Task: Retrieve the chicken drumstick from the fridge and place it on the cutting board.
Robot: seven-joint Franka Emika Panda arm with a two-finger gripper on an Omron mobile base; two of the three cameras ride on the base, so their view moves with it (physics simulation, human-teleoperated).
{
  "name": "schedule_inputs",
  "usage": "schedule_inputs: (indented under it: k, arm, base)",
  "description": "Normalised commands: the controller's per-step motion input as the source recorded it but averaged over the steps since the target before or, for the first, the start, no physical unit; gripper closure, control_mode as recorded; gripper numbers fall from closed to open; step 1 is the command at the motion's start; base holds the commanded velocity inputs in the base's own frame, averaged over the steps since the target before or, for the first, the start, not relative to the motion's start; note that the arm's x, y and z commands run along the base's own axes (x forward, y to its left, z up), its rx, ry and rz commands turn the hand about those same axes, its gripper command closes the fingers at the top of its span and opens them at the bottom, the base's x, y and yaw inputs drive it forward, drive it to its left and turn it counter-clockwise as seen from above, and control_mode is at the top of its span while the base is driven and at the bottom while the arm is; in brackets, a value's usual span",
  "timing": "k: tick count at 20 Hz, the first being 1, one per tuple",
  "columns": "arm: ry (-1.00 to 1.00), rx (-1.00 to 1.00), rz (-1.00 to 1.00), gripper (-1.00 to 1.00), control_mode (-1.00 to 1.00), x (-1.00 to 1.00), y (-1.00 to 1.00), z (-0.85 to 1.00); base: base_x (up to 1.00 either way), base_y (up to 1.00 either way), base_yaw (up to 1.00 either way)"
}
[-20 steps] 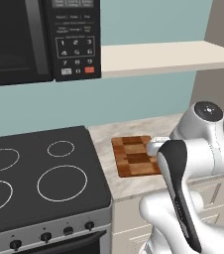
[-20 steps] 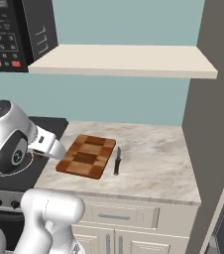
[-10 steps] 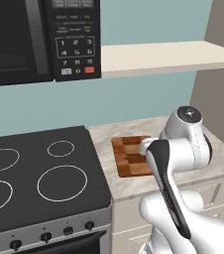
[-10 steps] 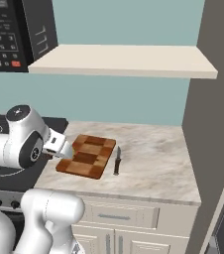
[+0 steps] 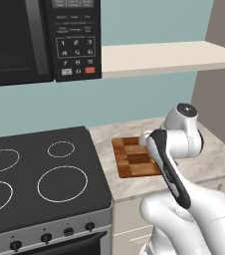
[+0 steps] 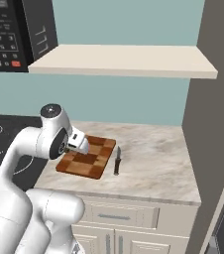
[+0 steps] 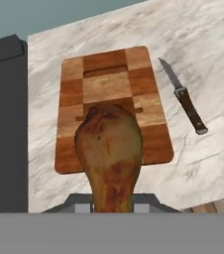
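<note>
In the hand view the brown-reddish chicken drumstick (image 7: pixel 110 154) sticks up from my gripper (image 7: pixel 113 203), which is shut on its narrow end. It hangs above the near half of the checkered wooden cutting board (image 7: pixel 109 79) and is not touching it. From the right base view my gripper (image 6: pixel 80 144) hovers over the cutting board's (image 6: pixel 91 161) left part. In the left base view the cutting board (image 5: pixel 134 160) lies on the counter partly behind my arm. The fridge's grey side (image 6: pixel 218 124) rises at the counter's right end.
A dark-handled knife (image 7: pixel 186 101) lies on the marble counter (image 6: pixel 153 163) just right of the board. The black stovetop (image 5: pixel 40 174) with white rings borders the board's left side. A black microwave (image 5: pixel 45 40) and a pale shelf (image 6: pixel 129 59) hang above.
My arm has reached forward, carrying the drumstick to over the cutting board. The grip stays shut.
</note>
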Motion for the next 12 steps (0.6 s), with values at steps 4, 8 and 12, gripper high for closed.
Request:
schedule_inputs:
  k: [4,8,12]
  arm:
    - [0.03,0.00,-0.07,1.00,-1.00,0.49,0.01,-0.05]
    - [0.01,0.00,-0.04,1.00,-1.00,0.48,0.00,-0.28]
    - [0.00,0.00,-0.03,1.00,-1.00,0.42,0.00,-0.55]
  base:
    - [0.00,0.00,0.00]
    - [0.00,0.00,0.00]
    - [0.00,0.00,0.00]
